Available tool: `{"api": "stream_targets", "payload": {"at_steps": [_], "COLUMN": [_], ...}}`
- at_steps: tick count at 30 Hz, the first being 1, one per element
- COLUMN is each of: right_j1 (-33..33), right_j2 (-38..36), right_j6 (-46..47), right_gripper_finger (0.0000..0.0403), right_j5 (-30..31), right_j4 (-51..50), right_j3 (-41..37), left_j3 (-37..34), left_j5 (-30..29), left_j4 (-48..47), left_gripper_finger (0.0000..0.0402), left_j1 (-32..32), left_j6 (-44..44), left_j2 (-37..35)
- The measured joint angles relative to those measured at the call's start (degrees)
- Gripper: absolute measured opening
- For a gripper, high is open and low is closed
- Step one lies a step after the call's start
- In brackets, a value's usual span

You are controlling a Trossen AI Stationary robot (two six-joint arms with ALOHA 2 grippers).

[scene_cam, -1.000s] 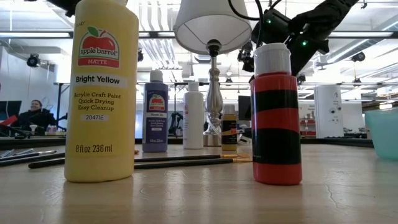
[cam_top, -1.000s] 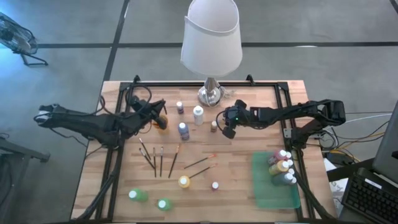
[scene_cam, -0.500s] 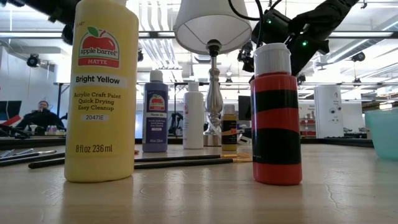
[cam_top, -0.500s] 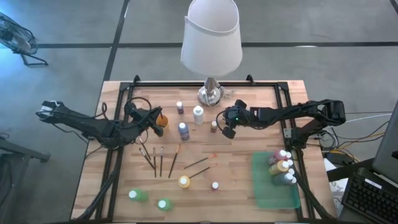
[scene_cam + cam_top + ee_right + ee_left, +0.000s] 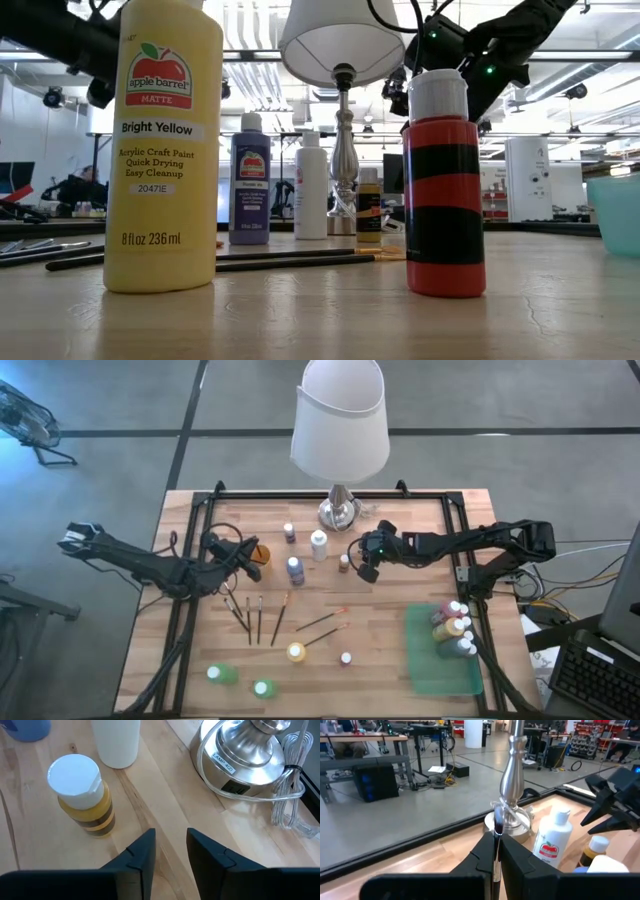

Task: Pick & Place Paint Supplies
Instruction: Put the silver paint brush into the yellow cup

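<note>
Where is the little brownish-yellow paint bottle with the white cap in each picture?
High view: the brownish-yellow bottle stands mid-table, just left of the right tool.
Low view: small, far back, right of the lamp stem.
Left wrist view: at the right edge, white cap on a brown body.
Right wrist view: large, standing ahead of that arm's own fingers.
Shared landmark: the silver lamp base, close by in all four.

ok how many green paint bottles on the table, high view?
2. One green bottle stands at the table's lower-left in the high view; the second green bottle is right of it, nearer the edge. The clustered bottles in the green tray overlap, so another may be hidden.
</note>
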Motion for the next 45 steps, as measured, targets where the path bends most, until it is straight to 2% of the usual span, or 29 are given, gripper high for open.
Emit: {"api": "stream_targets", "payload": {"at_steps": [13,19,34,39,45], "right_j1": [0.0,0.0,0.0,0.0,0.0], "right_j2": [0.02,0.02,0.02,0.02,0.04], "right_j6": [-0.02,-0.02,-0.04,-0.07,-0.07], "right_gripper_finger": [0.0146,0.0158,0.0184,0.0187,0.0172], "right_j5": [-0.1,-0.11,-0.12,-0.13,-0.12], "right_j4": [0.28,0.37,0.33,0.34,0.31], "right_j3": [0.0,0.0,0.0,-0.01,-0.09], "left_j3": [-1.61,-1.61,-1.61,-1.61,-1.61], "left_j5": [1.59,3.54,2.46,2.5,2.91], "left_j4": [-0.54,-0.56,-0.52,-0.5,-0.51], "left_gripper_finger": [0.0016,0.0016,0.0016,0.0016,0.0016], "left_j1": [0.0,0.0,0.0,0.0,0.0], "left_j6": [-2.66,-3.01,-10.36,-10.92,-11.03], "left_j2": [1.06,3.89,11.43,12.34,12.75]}}
